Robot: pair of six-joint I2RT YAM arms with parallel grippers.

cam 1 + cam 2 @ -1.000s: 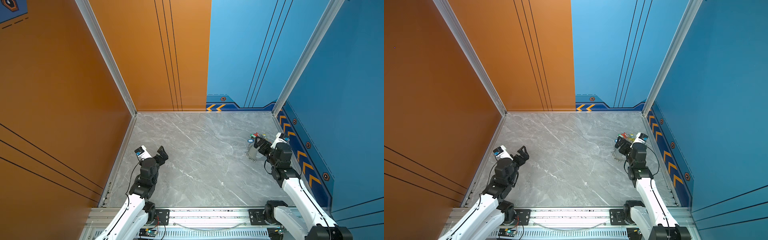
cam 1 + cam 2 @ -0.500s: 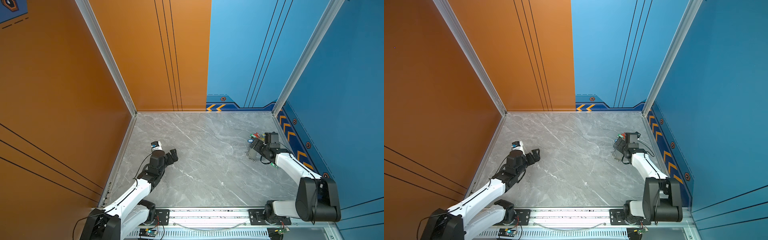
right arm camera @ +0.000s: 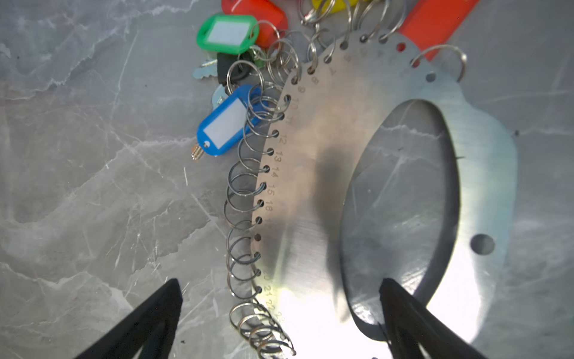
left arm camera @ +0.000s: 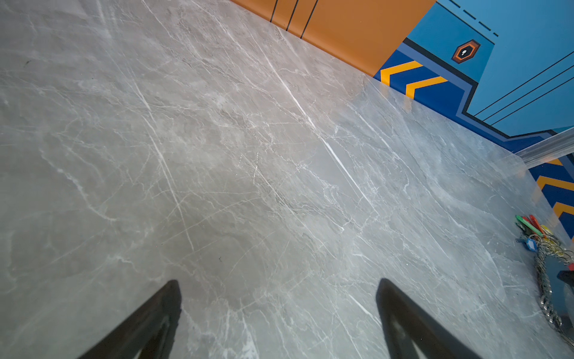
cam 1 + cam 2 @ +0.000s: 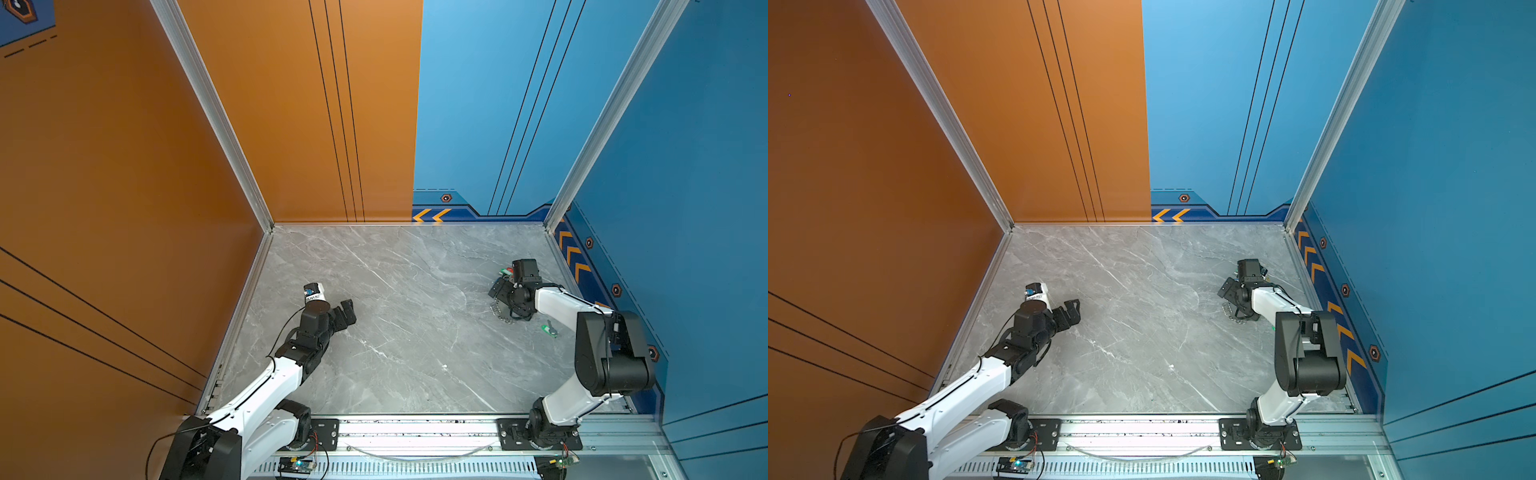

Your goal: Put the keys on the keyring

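Right wrist view: the keyring (image 3: 313,174), a flat tan-silver oval plate edged with numbered holes and wire rings, lies on the tabletop's (image 3: 93,186) right side, with tagged keys (image 3: 222,124) bunched at one end. The right claw (image 3: 279,283) straddles its ringed edge, spread and empty; the left claw (image 4: 279,283) gapes too.

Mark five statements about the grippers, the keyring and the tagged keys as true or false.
1. The left gripper is open over bare table. True.
2. The right gripper is shut on the keyring. False: it is open and holds nothing.
3. The blue-tagged key lies beside the keyring's ringed edge. True.
4. The keyring stands upright. False: it lies flat on the table.
5. A green-tagged key lies under the left gripper. False: only bare table is there.
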